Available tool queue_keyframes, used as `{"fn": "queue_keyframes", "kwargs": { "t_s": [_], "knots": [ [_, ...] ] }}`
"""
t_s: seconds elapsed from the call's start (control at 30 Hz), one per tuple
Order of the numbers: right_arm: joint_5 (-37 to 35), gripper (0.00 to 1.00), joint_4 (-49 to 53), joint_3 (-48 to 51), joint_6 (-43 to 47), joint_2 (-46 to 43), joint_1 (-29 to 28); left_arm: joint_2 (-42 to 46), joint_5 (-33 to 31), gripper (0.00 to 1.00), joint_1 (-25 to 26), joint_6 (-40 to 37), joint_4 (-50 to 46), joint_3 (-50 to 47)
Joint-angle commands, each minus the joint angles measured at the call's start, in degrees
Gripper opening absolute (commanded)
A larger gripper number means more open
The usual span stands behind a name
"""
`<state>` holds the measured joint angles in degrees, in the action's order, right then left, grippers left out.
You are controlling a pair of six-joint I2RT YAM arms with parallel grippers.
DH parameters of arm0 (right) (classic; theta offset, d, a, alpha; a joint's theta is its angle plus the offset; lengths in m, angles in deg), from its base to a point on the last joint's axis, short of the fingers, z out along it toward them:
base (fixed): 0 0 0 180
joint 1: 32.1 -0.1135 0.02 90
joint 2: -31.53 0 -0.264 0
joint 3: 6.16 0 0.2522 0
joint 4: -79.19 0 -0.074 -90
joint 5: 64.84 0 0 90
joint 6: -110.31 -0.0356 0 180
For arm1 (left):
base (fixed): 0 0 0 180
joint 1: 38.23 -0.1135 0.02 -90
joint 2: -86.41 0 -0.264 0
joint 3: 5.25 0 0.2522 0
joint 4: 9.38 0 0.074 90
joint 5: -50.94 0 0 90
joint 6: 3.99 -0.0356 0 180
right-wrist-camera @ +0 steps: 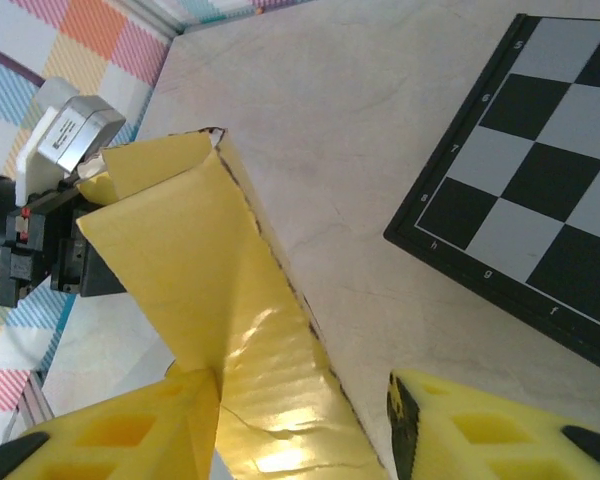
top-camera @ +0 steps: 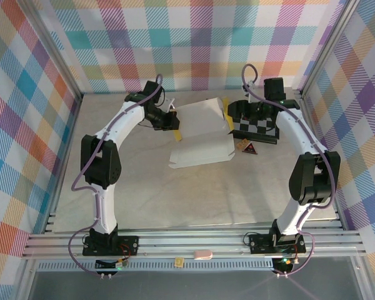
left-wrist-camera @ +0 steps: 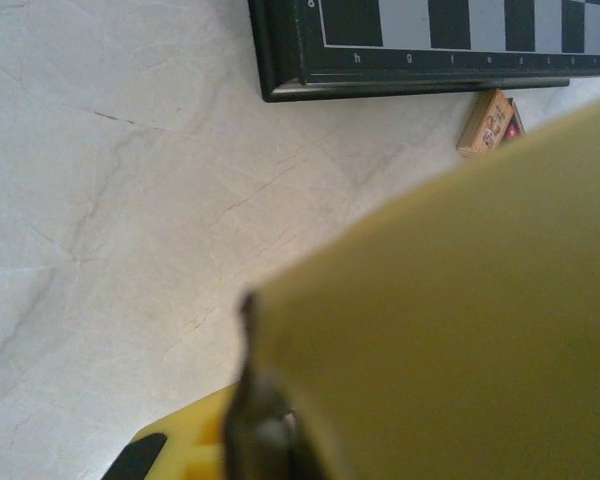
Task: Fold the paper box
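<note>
Paper box (top-camera: 200, 134) sits mid-worktop (top-camera: 144, 194), part-folded, between the two arms. From the top camera its upper face reads pale; both wrist cameras show mustard-yellow card.

Left pincer (top-camera: 175, 130) is at the box's left edge, jaws together. It looks clamped on a raised flap, though its own camera is mostly blocked by blurred yellow card, so the exact contact is hard to confirm. The right wrist view shows it sitting at the far end of that flap.

Right pincer (right-wrist-camera: 298, 385) is at the box's right edge, jaws apart. A creased panel runs up between the fingers, against the left finger (right-wrist-camera: 120, 440) and clear of the right one.

Checkered board (top-camera: 257, 128) lies just right of the box, under the right arm. A small wooden piece (top-camera: 246, 147) sits at the board's near edge.
</note>
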<state>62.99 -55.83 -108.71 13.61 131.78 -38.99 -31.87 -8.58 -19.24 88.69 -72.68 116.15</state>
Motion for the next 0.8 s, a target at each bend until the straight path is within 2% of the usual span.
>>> {"fn": "queue_keyframes", "kwargs": {
  "t_s": [0.0, 0.1, 0.27, 0.43, 0.77],
  "knots": [
    [7.16, 0.5, 3.3, -3.42, 3.72, 2.42, -0.57, 4.74, 3.75, 0.0, 0.44, -1.51, 0.29, -0.56],
    [11.62, 0.48, 4.55, -5.42, 3.46, 4.32, -0.66, 4.93, 3.69, 0.0, 0.39, -1.56, -0.2, -0.69],
    [10.44, 0.44, 4.08, -4.91, 3.34, 4.39, -0.98, 5.08, 3.5, 0.0, 0.35, -1.03, -0.31, -0.76],
    [2.94, 0.41, 3.39, -3.65, 4.31, 2.73, -2.42, 5.26, 3.18, 0.0, 0.4, -0.53, -0.2, -0.3],
    [-10.02, 0.41, 2.44, -3.06, 6.07, 0.83, -6.82, 5.61, 2.38, 0.0, 1.05, -0.68, -0.81, 0.53]
  ]
}}
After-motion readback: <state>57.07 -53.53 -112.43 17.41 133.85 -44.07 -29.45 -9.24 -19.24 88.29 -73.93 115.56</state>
